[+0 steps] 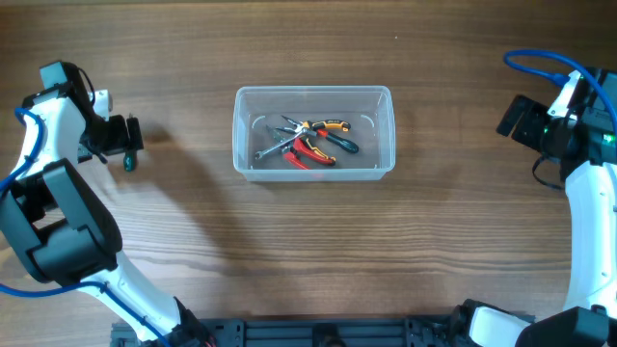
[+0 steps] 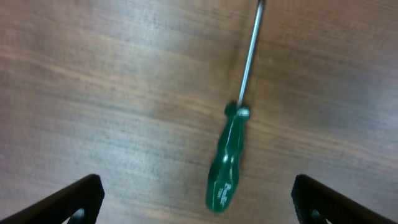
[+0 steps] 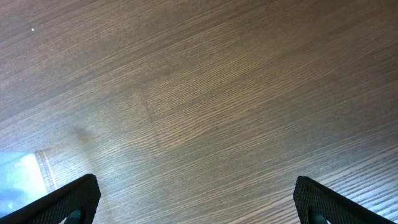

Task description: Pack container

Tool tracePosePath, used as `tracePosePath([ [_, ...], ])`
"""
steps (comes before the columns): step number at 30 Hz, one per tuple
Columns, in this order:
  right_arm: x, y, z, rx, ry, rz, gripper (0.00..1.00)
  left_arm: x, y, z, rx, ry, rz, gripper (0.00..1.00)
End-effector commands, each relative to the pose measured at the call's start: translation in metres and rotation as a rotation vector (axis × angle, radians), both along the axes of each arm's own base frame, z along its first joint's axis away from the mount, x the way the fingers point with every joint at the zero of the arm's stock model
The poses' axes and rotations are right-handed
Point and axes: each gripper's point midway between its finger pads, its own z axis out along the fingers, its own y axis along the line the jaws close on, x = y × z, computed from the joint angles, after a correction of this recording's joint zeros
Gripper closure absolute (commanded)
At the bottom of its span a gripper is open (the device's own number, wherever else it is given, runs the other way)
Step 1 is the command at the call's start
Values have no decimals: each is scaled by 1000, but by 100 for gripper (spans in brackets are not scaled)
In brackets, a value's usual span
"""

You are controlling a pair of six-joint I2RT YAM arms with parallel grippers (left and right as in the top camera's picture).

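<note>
The clear plastic container [image 1: 384, 96] stands at the table's middle. It holds orange-and-black pliers [image 1: 323, 126], red-handled pliers [image 1: 310, 152], a wrench [image 1: 271, 149] and a green-handled screwdriver [image 1: 342, 143]. Another green-handled screwdriver [image 2: 225, 165] lies on the wood at the far left, its shaft pointing away from the wrist camera. Its handle end shows in the overhead view [image 1: 128, 164]. My left gripper [image 2: 199, 190] is open above it, one finger on each side of the handle, not touching. It shows at the far left in the overhead view [image 1: 122, 143]. My right gripper [image 3: 198, 199] is open and empty over bare wood at the far right [image 1: 511, 118].
The table is brown wood [image 1: 308, 251]. A corner of the clear container shows at the lower left of the right wrist view [image 3: 18, 177]. Blue cables run along both arms [image 1: 535, 60].
</note>
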Motion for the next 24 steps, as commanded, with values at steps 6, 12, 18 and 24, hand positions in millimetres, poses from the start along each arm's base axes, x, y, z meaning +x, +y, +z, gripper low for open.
tracePosePath([
  [6,-1,-3,2,-6,-7,-26,0,8,-9,-3,-12,-19,-49,0],
  [12,-1,-3,2,-6,-6,-26,0,14,-7,1,-6,-29,-53,1],
  [18,-1,-3,2,-6,-7,-25,0,15,-13,-11,-53,3,-81,1],
  [24,-1,-3,2,-6,-6,-26,0,18,-14,-24,-65,34,-91,0],
])
